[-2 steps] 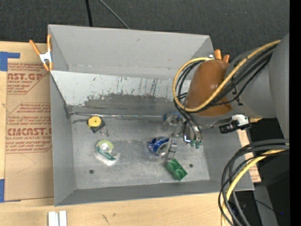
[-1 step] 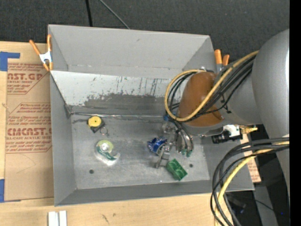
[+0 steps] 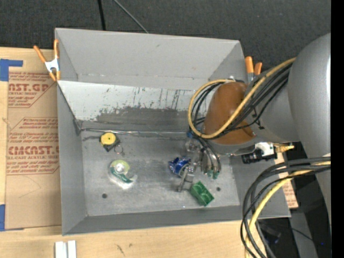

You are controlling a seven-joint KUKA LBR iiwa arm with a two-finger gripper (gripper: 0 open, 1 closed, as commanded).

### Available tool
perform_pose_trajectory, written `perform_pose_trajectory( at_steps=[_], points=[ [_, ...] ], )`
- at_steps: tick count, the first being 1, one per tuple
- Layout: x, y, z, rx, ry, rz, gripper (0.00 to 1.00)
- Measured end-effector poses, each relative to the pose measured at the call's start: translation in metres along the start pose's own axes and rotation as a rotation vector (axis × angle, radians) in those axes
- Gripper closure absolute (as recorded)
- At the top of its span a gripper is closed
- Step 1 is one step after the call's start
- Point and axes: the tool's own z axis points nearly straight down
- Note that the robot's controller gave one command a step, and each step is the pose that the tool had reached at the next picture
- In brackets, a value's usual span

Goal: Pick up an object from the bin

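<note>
1. We saw the gripper [image 3: 185,177] down at the bin [image 3: 97,198] floor, near its right wall, right by a small blue crumpled piece [image 3: 176,165]; touching or just apart, we couldn't tell
2. Jaw state: we couldn't tell, the linkage and cables hid it
3. We judged the blue piece light, soft and wrapper-like, likely to deform or slip; we'd pinch it across the bunched middle
4. Rest of the bin: a green block [image 3: 202,193] just beside the gripper toward the near right corner, a clear-green roll [image 3: 121,171] left of centre, and a yellow disc [image 3: 108,139] toward the far left corner; loose items, no heap
</note>
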Motion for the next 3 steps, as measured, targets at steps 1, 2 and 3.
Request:
perform_pose_trajectory(
  at_steps=[1,2,3],
  points=[
    [0.0,0.0,0.0,0.0,0.0,0.0,1.0],
    [0.0,0.001,-0.025,-0.001,-0.005,-0.001,1.0],
    [0.0,0.002,-0.025,0.0,-0.003,-0.001,1.0]
  ],
)
